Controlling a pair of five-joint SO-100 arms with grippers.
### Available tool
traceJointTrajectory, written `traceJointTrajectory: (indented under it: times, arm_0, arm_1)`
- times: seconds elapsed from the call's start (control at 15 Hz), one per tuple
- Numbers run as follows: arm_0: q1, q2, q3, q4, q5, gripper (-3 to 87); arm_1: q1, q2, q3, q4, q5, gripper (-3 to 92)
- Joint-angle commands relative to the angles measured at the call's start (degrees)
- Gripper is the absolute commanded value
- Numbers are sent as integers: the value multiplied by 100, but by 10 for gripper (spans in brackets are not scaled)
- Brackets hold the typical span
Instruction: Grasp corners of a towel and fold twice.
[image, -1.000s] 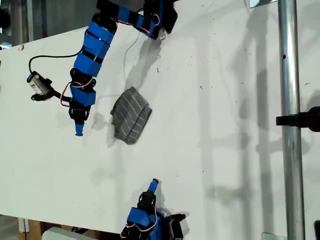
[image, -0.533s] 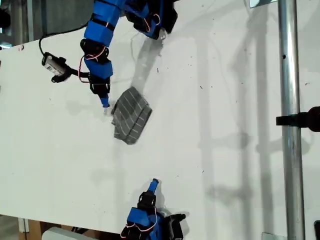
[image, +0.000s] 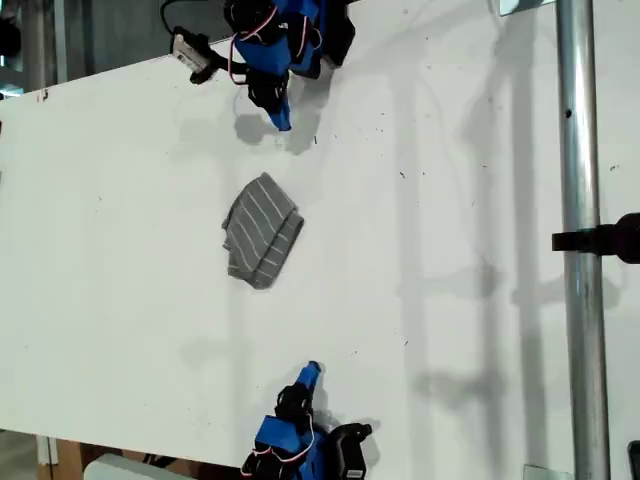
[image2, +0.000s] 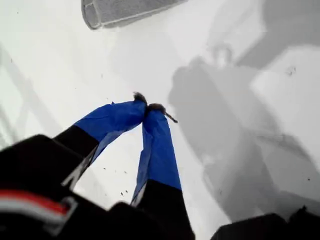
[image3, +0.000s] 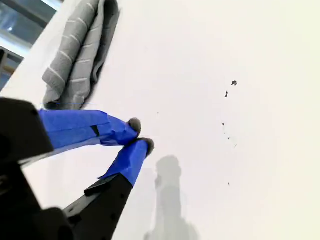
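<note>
**Towel folded mid-table, both grippers empty**

The towel (image: 262, 232) lies on the white table (image: 450, 250) as a small folded bundle with layered edges. It sits a little toward the exterior view's left of centre, its pale stripes running across its width. Nothing touches it.

My first gripper (image: 281, 122) hangs near the top edge of the exterior view, above the towel and apart from it. Its blue fingers (image2: 160, 145) are pressed together at the tips with nothing between them. The grey shape at the edge of its wrist view is blurred, but is probably the towel.

My second gripper (image: 311, 371) is near the bottom edge of the exterior view, well apart from the towel. Its tips are also pinched together and hold nothing, just over bare table. Its wrist view shows the towel beyond the tips, near the table's edge.

A metal pole (image: 578, 200) runs down the exterior view's right.
</note>
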Motion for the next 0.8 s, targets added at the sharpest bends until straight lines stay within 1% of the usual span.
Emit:
traceJointTrajectory:
  times: [0.0,0.07,0.13,0.2,0.33,0.4,0.47,0.73]
  arm_0:
    - [62,35,44,97,-501,17]
    - [105,35,44,105,-483,12]
    - [149,35,44,105,-439,13]
    - [141,35,44,105,-105,13]
    - [308,18,44,114,1863,12]
    - [404,18,44,105,3050,10]
    - [413,26,44,97,3173,9]
    - [387,26,44,97,3173,7]
  arm_1:
    - [-352,97,211,255,844,-3]
    - [-299,141,202,264,870,-3]
    - [-369,141,202,264,896,30]
    - [-633,141,193,264,1063,116]
    - [-1081,176,176,281,949,118]
    - [-1222,176,176,281,949,118]
    - [-1318,176,176,281,949,118]
    - [-1371,176,176,281,949,118]
